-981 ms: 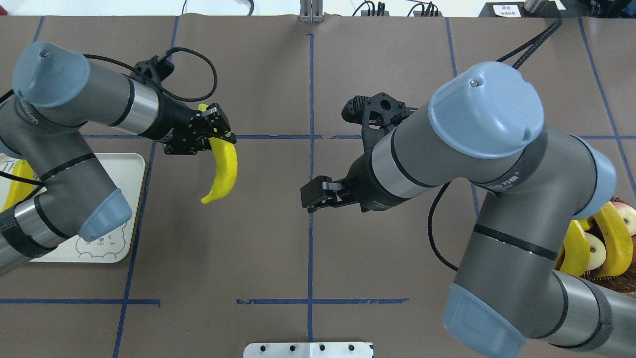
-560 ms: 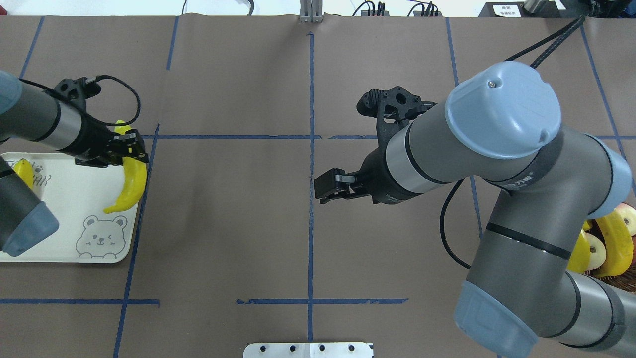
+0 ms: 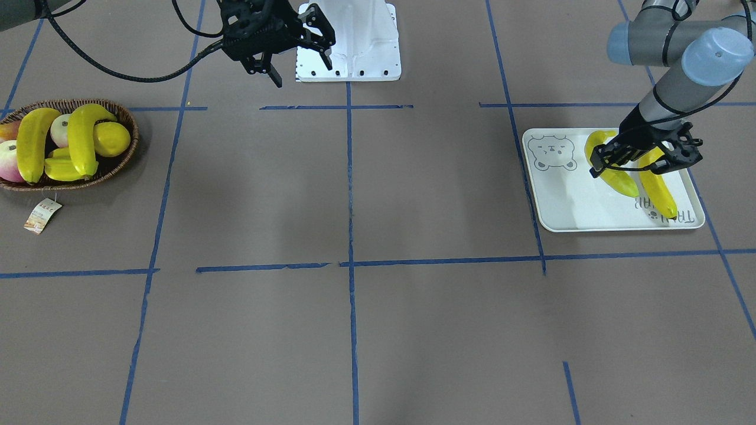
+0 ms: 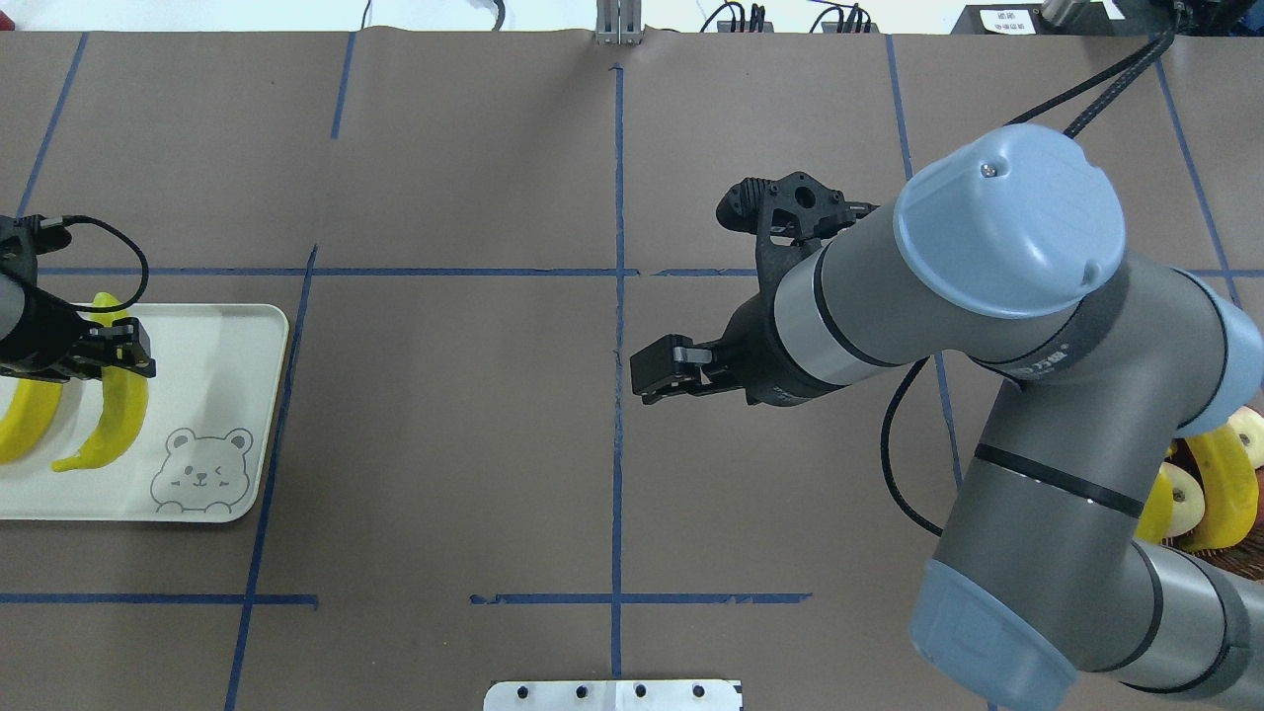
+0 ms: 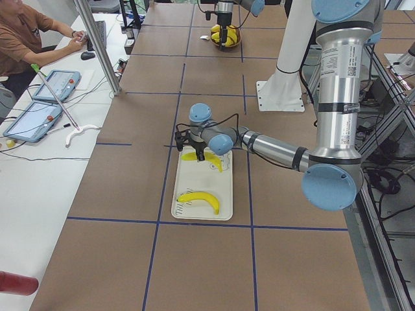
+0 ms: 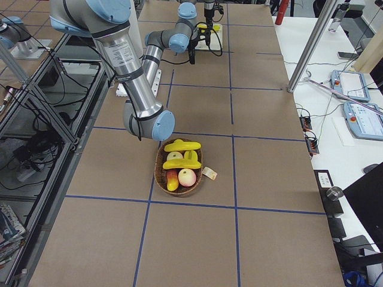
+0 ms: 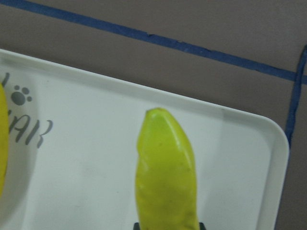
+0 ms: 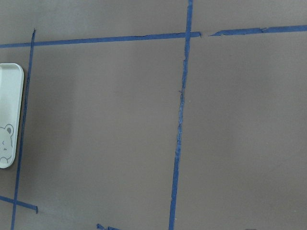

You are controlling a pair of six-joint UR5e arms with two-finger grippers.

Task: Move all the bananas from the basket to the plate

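Overhead exterior view: a held banana (image 4: 114, 425) hangs over the bear plate (image 4: 232, 395), clamped in the left gripper (image 4: 126, 354) beside a second banana (image 4: 25, 425), likely for release. Two basket bananas (image 3: 32, 144) lie in the wicker basket (image 3: 133, 139). The right gripper (image 3: 298, 56) is spread and empty.

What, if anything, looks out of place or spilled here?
Nothing stands out. The basket sits upright with its fruit inside, one banana lies on the plate, and the left gripper holds a second banana over it.
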